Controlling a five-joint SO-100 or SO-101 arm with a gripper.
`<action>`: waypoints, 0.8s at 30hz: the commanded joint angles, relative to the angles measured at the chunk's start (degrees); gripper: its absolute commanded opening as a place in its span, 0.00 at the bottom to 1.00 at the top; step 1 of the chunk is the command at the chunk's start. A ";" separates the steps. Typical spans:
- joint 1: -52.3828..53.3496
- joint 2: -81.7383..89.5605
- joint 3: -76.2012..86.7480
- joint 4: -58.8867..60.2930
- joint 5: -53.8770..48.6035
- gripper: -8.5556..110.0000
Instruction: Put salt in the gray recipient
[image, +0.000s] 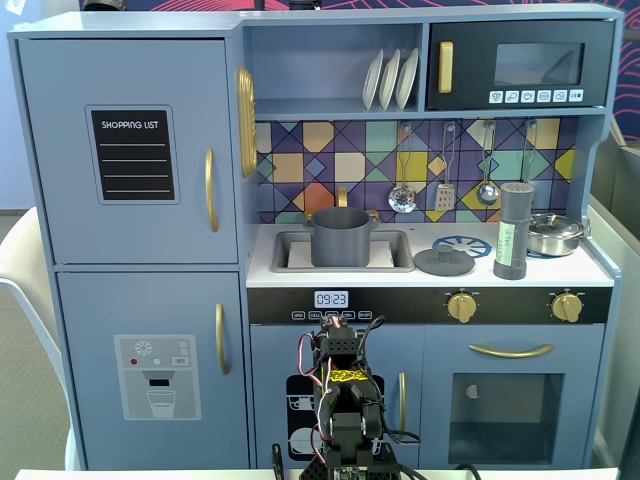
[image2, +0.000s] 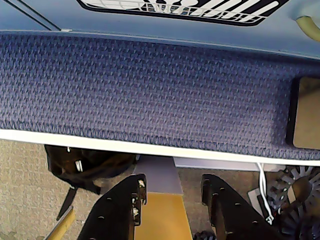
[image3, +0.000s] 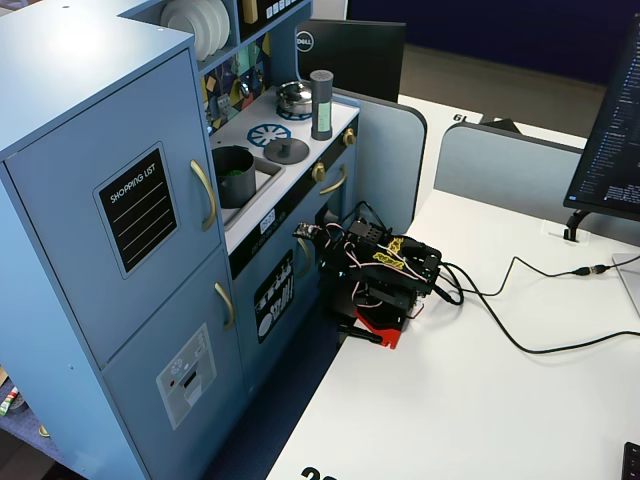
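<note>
The salt (image: 511, 232) is a tall dark shaker with a pale green label, standing upright on the right of the toy kitchen counter, also seen in the other fixed view (image3: 321, 104). The gray recipient (image: 341, 237) is a matte pot sitting in the sink (image3: 233, 176). My arm (image: 345, 410) is folded low in front of the kitchen, on the white table (image3: 385, 275), well below and away from both. In the wrist view my gripper (image2: 174, 185) is open, with nothing between its black fingers (image2: 125, 210); floor and blue fabric show beyond them.
A flat gray lid (image: 444, 261) lies on the counter between sink and salt. A shiny steel pan (image: 553, 234) sits behind the salt. Utensils (image: 446, 170) hang above. Cables (image3: 520, 300) run across the white table. A blue fabric panel (image2: 150, 90) crosses the wrist view.
</note>
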 joint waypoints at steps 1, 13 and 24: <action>-0.35 0.18 -0.26 0.09 -1.32 0.07; -0.35 0.18 -0.26 0.09 -1.41 0.07; 23.29 -5.45 -22.32 -6.24 0.62 0.07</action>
